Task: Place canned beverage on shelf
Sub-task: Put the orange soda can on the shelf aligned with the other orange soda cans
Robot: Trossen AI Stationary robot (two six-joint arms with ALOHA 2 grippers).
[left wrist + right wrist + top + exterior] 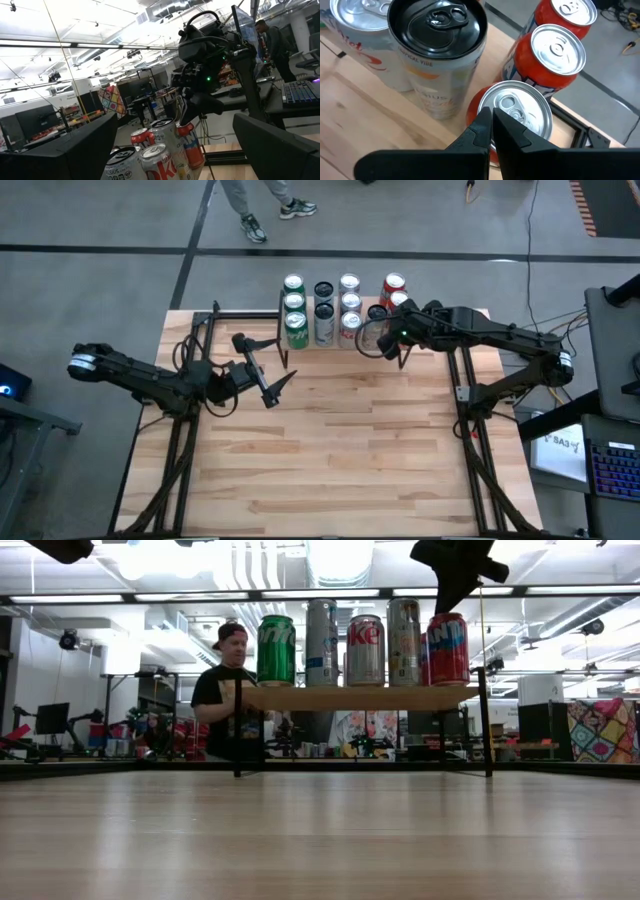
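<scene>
The shelf [360, 698], a low wooden board on thin black legs, stands at the table's far edge. Several upright cans stand on it in rows: green [294, 305], dark-topped [323, 310], white [349, 302] and red [393, 284]. My right gripper [491, 117] is shut and slants down over the silver top of the nearest red can [520, 107] at the shelf's right end. In the low view it [452, 602] hangs just above that can [447, 648]. My left gripper [268, 372] stands open in the air, left of and nearer than the shelf, holding nothing. My right gripper has its shut fingertips [482, 122] right over the near rim [495, 102] of the red can's top, coming from above at a slant. The can stands upright on the shelf. Whether the tips touch it, I cannot tell.
The butcher-block tabletop [330, 450] stretches bare in front of the shelf. A person [225, 690] stands in the room behind the shelf, and someone's feet [265, 220] show on the floor beyond the table. A keyboard [612, 470] lies off the table's right side.
</scene>
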